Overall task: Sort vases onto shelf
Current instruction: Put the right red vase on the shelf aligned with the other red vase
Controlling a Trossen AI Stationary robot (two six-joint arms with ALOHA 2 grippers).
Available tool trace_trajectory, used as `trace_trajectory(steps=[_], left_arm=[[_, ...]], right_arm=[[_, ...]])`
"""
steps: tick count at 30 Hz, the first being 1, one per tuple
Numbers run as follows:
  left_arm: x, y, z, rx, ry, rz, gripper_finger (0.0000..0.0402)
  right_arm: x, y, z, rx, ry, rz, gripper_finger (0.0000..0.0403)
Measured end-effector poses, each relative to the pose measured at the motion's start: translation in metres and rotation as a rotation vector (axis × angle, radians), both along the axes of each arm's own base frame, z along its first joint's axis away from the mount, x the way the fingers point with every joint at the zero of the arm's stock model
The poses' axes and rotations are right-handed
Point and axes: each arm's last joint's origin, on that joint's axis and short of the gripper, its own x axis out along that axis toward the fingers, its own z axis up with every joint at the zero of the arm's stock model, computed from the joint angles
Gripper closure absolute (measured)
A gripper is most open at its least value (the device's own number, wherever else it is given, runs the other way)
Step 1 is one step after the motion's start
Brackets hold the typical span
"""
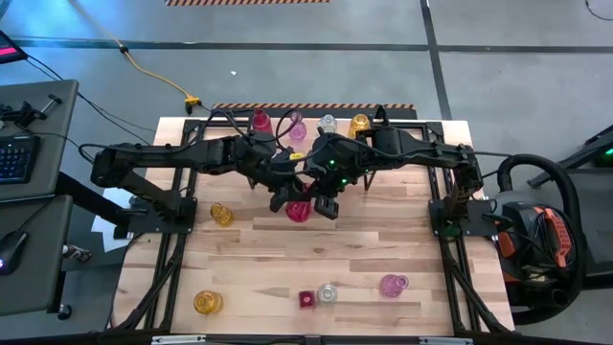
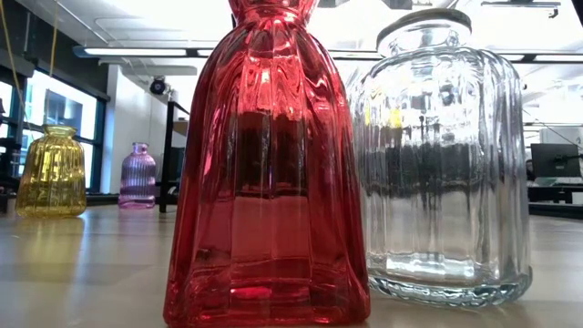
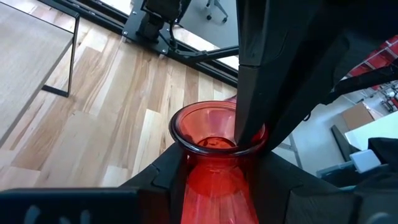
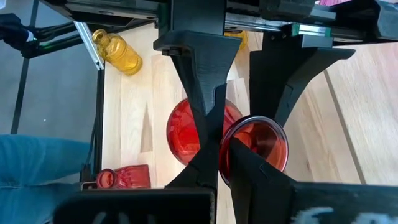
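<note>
Both arms meet over one red flared-mouth glass vase, held just in front of the wooden-plank shelf on black legs, about level with the shelf's middle.

My left gripper has its two fingers clamped on the vase neck from outside, one either side below the rim. That is the carrying grip. It leaves the mouth free and keeps the vase upright.

My right gripper has its fingers pinched on the vase's rim, one inside the mouth and one outside. This is probably to steady it or to pass it over to the left. I can't tell if the base is off the table.

Four small vases are already on the shelf: red, pink, clear and yellow. They stand in a row, so I judge the sort is partly done.

Well in front of the shelf, toward the table's near edge, more pieces wait:
- a small red ribbed vase
- a clear ribbed jar touching or nearly touching that red vase
- a pink vase
- a yellow vase

Another yellow ribbed bottle stands nearer the shelf, off its left end.

My next move, as I see it, is to pull the right tips clear so the left arm can carry the vase back to the shelf. The risk is tipping it if the right gripper drags on the rim.
</note>
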Motion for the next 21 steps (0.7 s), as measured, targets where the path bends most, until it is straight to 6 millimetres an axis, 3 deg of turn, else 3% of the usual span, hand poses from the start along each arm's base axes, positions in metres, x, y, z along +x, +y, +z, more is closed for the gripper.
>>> trace_trajectory(steps=[21], left_arm=[[0.0001, 0.0002, -0.0003, 0.017, -0.003, -0.002, 0.0282]], right_arm=[[-0.0010, -0.0003, -0.0009, -0.042, 0.005, 0.042, 0.0402]])
